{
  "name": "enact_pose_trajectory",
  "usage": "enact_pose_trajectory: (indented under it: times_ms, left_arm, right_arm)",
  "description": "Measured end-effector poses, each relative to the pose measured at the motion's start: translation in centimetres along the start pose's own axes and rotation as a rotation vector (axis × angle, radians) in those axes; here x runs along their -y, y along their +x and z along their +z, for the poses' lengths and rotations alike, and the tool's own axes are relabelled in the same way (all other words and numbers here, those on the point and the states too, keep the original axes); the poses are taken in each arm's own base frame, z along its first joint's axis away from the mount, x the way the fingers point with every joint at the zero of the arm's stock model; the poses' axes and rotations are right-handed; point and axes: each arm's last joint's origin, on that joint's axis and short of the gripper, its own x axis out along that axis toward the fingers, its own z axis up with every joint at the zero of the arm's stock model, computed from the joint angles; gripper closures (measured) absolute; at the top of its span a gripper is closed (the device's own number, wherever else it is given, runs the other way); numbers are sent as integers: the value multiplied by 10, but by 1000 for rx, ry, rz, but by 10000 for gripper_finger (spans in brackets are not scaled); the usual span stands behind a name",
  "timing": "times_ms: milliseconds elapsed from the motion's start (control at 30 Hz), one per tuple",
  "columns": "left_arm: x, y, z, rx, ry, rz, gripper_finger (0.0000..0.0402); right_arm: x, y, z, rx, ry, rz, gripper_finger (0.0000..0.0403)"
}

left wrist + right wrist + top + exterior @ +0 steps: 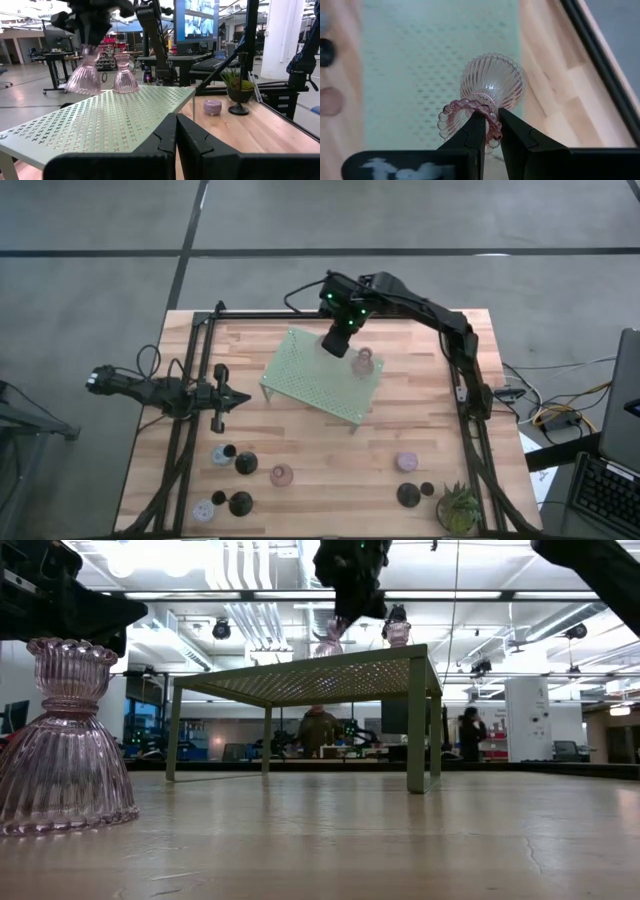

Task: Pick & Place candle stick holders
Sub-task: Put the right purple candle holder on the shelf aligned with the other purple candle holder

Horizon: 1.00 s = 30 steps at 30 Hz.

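Note:
My right gripper (340, 342) is over the pale green perforated stand (310, 375), shut on a pink glass candle holder (492, 80), which also shows in the left wrist view (82, 75). A second pink glass holder (365, 362) stands by its base on the stand, close beside it. My left gripper (236, 398) is shut and empty, waiting at the table's left, level with the stand (100, 125). More holders stand on the table near the front: lavender (406, 463), black (245, 463), pink (282, 474). My right gripper pinches one side of the holder's beaded top rim (492, 127) between its two fingers, one finger (472, 132) over the cup's opening, the other outside. The fingers come from above, pointing down. The holder hangs slightly tilted, base down at the stand's top; whether it touches I cannot tell.
A spiky green potted plant (460, 505) stands at the front right corner, with black holders (408, 494) beside it. More lavender and black holders (240, 503) cluster at the front left. A black frame (190, 380) edges the table. A pink holder (65, 740) stands close to the low camera.

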Motion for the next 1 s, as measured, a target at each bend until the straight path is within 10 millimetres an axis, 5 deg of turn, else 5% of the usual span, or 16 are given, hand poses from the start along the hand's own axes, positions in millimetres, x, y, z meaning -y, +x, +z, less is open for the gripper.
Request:
enact_pose_trajectory:
  times_ms: [1000]
  left_arm:
    - [0, 0, 0, 0, 0, 0, 390]
  right_arm:
    - [5, 15, -4, -112, 18, 23, 364]
